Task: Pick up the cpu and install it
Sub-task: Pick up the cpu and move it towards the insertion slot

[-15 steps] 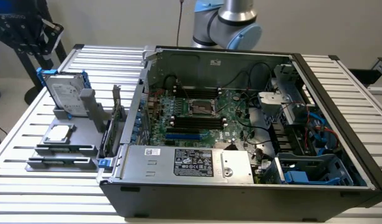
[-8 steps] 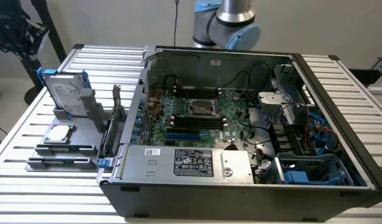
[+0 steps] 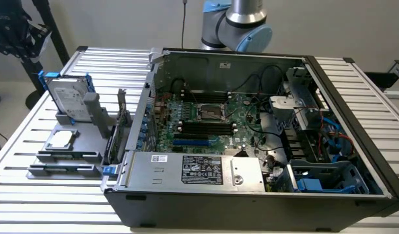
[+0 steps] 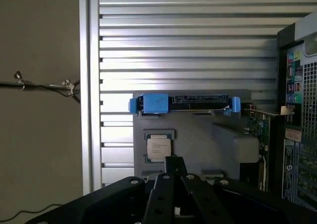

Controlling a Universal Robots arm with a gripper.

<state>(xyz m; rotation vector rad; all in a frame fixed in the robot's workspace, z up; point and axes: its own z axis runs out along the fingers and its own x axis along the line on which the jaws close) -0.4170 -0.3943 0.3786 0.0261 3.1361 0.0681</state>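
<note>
Pincer: I am keeping my pincer pressed together, pinching nothing.
Hazard, nearest: coming down with the fingers together, I would, as I judge it, be pressing on the metal top of the cpu instead of straddling it, scratching it or nudging it askew in its recess.
Hazard, next out: the hard drive is standing upright just beyond the chip; a drifting approach could be knocking its blue frame.
Hazard, farthest: the socket in the open computer case is waiting bare; a tilted chip could be damaging it.
Cpu position: it is lying flat on the grey holder, between my fingertips and the hard drive, apart from me, untouched, outside the case on the exterior view's left.
</note>
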